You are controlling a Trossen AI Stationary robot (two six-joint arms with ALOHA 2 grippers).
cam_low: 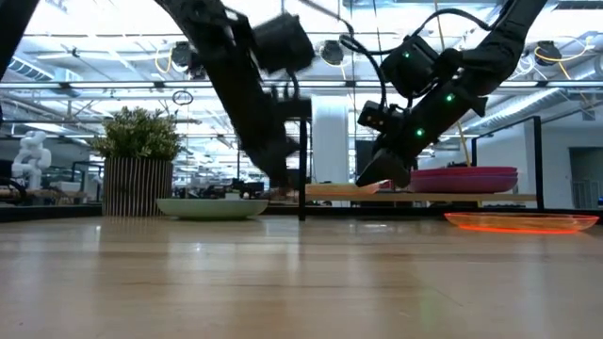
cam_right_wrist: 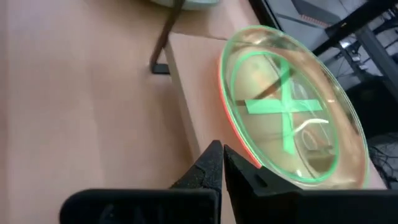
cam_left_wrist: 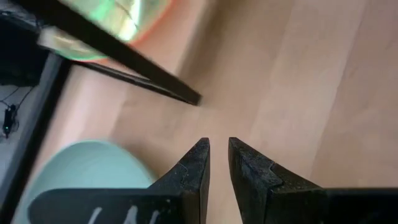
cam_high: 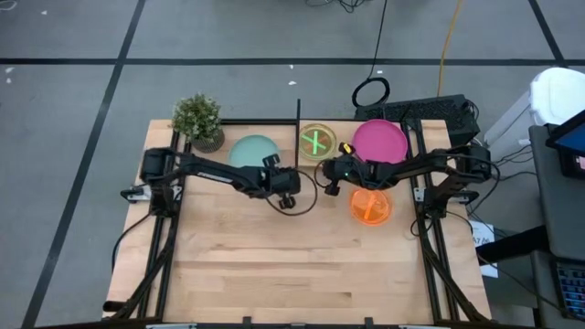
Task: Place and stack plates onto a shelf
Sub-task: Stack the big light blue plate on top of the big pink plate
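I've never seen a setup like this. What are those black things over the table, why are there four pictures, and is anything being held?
Those are two robot arms, each ending in a two-finger tool. One picture looks straight down on the table, one looks across it at table height, and two come from cameras on the arms' wrists.

The left tool is near the table's middle, fingers almost together, holding nothing. The right tool is shut and empty, at the edge of the shelf, a low wooden board.

On the shelf sit a stack of clear plates with a green one on top and a stack of two magenta plates. A pale teal plate and an orange plate lie on the table, beside a potted plant.
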